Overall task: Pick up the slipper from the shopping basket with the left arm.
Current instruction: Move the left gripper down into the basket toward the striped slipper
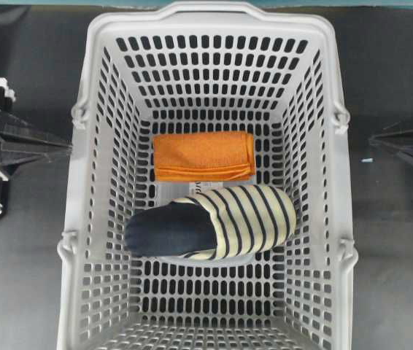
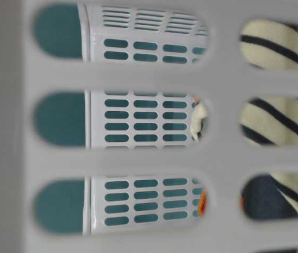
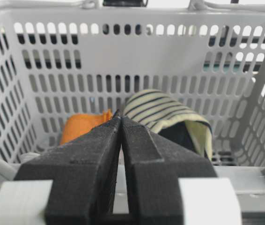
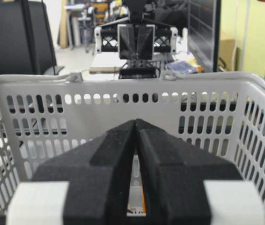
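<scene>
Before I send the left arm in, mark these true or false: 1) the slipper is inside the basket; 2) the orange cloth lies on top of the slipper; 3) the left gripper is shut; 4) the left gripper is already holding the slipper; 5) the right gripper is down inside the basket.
1) True. The slipper lies on the floor of the shopping basket.
2) False. The orange cloth lies flat beside the slipper, toward the basket's handle end.
3) True. The left gripper has its tips together.
4) False. It holds nothing and sits outside the basket wall.
5) False. The right gripper is outside the opposite wall, also shut.
</scene>
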